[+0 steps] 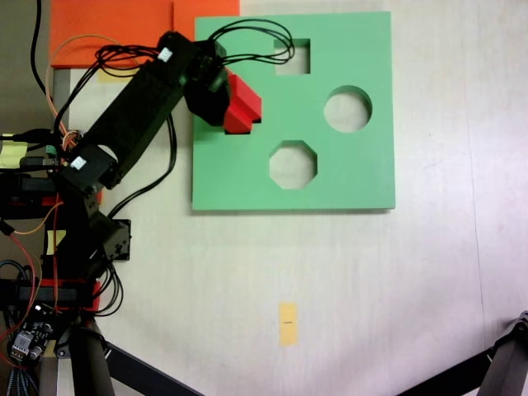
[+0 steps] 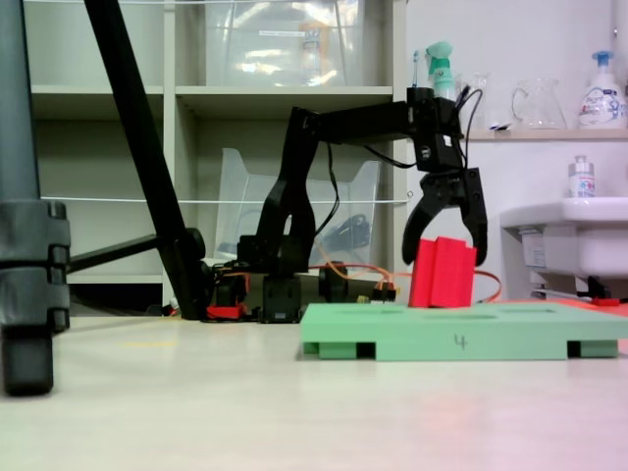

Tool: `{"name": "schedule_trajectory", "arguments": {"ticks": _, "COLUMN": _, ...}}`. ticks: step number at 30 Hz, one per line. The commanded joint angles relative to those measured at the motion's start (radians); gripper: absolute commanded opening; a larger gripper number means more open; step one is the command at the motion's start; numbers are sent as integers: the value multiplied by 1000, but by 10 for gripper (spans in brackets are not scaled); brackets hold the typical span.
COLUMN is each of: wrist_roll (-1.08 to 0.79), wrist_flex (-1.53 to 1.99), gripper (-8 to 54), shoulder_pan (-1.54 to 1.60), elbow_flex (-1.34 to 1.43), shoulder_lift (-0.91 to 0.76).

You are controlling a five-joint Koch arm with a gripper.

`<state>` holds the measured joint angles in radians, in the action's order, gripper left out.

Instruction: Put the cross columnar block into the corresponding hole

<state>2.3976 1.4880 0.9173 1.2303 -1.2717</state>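
Note:
The cross columnar block (image 1: 244, 102) (image 2: 442, 273) is bright red and stands slightly tilted, with its base at the top surface of the green board (image 1: 346, 173) (image 2: 461, 341). My black gripper (image 1: 224, 97) (image 2: 446, 250) comes down over it from above, its jaws partly open, one finger against each side of the block's upper part. The corresponding hole (image 1: 248, 125) lies mostly hidden under block and gripper near the board's left edge in a fixed view; just a dark notch of it shows.
The board also has a square cutout (image 1: 292, 57), a round one (image 1: 347, 109) and an octagonal one (image 1: 293, 164). An orange sheet (image 1: 115, 29) lies behind the arm. A yellow tape mark (image 1: 287, 322) and tripod legs (image 2: 147, 167) stand nearby.

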Motion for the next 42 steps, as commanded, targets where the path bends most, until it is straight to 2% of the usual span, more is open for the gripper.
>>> {"name": "schedule_trajectory", "arguments": {"ticks": 1, "wrist_roll": -18, "wrist_flex": 3, "gripper": 235, "shoulder_pan": -17, "elbow_flex": -26, "shoulder_lift": -15}}
{"name": "schedule_trajectory", "arguments": {"ticks": 12, "wrist_roll": -12, "wrist_flex": 18, "gripper": 234, "shoulder_pan": -52, "elbow_flex": -60, "shoulder_lift": -60}}
{"name": "schedule_trajectory", "arguments": {"ticks": 29, "wrist_roll": 3, "wrist_flex": 84, "gripper": 233, "shoulder_pan": 6, "elbow_flex": -58, "shoulder_lift": -35}}
{"name": "schedule_trajectory", "arguments": {"ticks": 37, "wrist_roll": -21, "wrist_flex": 52, "gripper": 234, "shoulder_pan": -71, "elbow_flex": -60, "shoulder_lift": -9}}
{"name": "schedule_trajectory", "arguments": {"ticks": 40, "wrist_roll": -52, "wrist_flex": 35, "gripper": 248, "shoulder_pan": -106, "elbow_flex": -60, "shoulder_lift": 0}}
{"name": "schedule_trajectory", "arguments": {"ticks": 42, "wrist_roll": -77, "wrist_flex": 17, "gripper": 306, "shoulder_pan": -112, "elbow_flex": -60, "shoulder_lift": 15}}
